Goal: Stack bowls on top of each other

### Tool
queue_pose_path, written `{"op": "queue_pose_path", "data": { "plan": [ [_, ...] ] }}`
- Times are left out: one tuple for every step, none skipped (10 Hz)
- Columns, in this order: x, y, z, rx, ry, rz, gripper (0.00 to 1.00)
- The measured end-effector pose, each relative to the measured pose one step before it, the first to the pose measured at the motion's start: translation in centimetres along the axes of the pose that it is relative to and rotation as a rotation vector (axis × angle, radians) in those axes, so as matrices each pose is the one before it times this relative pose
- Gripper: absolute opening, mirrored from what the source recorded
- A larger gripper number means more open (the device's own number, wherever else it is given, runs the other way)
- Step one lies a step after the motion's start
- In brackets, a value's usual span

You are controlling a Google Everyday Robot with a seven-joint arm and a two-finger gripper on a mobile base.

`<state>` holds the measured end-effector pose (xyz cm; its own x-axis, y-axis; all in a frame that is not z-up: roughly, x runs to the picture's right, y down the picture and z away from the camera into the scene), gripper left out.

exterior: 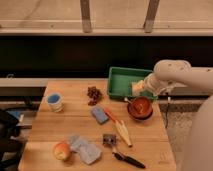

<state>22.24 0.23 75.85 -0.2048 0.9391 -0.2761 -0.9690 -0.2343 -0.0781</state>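
Note:
The orange-red bowl point(141, 106) sits inside the dark purple bowl point(140, 117), of which only the lower rim shows, at the right side of the wooden table point(75, 125). My gripper point(137, 88) hangs at the end of the white arm that comes in from the right. It is just above and to the left of the stacked bowls, over the front right corner of the green tray point(125, 80). It does not touch the bowls.
A blue-and-white cup point(54, 101) stands at the left. A brown cluster point(93, 94), a blue sponge point(100, 115), a pale long object point(122, 131), an apple point(61, 150), a crumpled wrapper point(85, 148) and a black-handled tool point(126, 159) lie across the table.

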Motion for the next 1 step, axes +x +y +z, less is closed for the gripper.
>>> {"op": "queue_pose_path", "data": {
  "plan": [
    [-0.637, 1.218, -0.976, -0.0151, -0.05163, -0.01772, 0.72]
  ]
}}
